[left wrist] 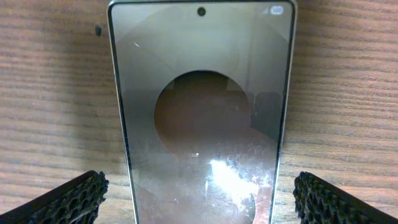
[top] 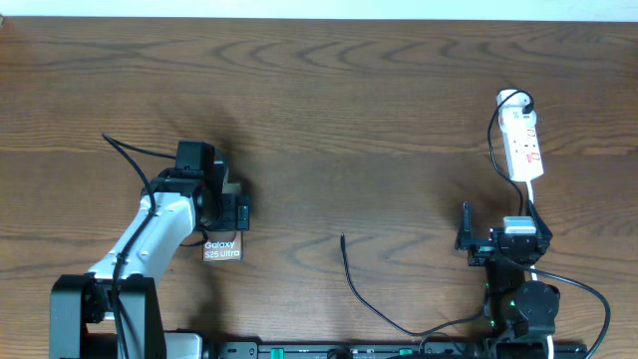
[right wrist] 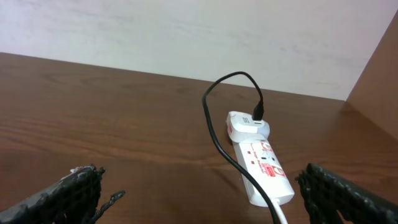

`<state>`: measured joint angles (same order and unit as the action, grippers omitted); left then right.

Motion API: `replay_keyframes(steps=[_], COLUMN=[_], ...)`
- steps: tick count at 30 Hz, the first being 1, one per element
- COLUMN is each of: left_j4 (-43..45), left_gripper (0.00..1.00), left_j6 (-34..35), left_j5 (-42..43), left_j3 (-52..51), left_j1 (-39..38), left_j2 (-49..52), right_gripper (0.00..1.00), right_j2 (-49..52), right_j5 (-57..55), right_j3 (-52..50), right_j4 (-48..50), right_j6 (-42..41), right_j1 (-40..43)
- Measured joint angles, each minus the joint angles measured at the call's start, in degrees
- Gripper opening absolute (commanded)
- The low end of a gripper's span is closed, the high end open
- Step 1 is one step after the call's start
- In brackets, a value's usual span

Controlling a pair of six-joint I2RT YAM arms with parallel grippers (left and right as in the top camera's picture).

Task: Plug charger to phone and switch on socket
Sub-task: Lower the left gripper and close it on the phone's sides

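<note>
Straddling the phone (left wrist: 199,93), the left gripper (left wrist: 199,190) stands with its fingers spread, one beyond each long edge and neither seeming to touch it; the phone lies flat at about 8 o'clock on the table (top: 319,100), long axis running 12 to 6, lettered end at 6 and the rest hidden beneath the gripper; it looks rigid, glossy and likely slick, so I judge the long edges the safest hold, not the face; near the middle, toward 6 o'clock, the charger (top: 344,254) lies loose, its free tip pointing to 12 and its length trailing toward 5; thin and limp, it will probably flop unless pinched just behind the tip; the right gripper (right wrist: 202,180), at 4 o'clock, is spread wide and holds nothing, facing the socket (top: 524,150); the socket sits at 2 o'clock, long axis roughly 12 to 6, white plug (right wrist: 247,124) at its 12 end; its switch state I cannot tell.
</note>
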<state>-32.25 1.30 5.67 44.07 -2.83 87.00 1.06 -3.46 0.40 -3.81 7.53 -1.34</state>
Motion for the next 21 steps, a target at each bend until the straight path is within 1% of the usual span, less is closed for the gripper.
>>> replay_keyframes(steps=[4, 21], left_j4=[0.1, 1.5], left_gripper=[0.98, 0.98], left_j6=[0.4, 0.4], left_j5=[0.0, 2.4], left_j3=[-1.6, -1.6], left_j1=[0.0, 0.0], left_j2=[0.0, 0.0], right_gripper=[0.99, 0.99], right_j2=[0.0, 0.0], right_j5=[0.0, 0.0], right_j3=[0.0, 0.0], right_j4=[0.0, 0.0], right_j6=[0.0, 0.0], right_j1=[0.0, 0.0])
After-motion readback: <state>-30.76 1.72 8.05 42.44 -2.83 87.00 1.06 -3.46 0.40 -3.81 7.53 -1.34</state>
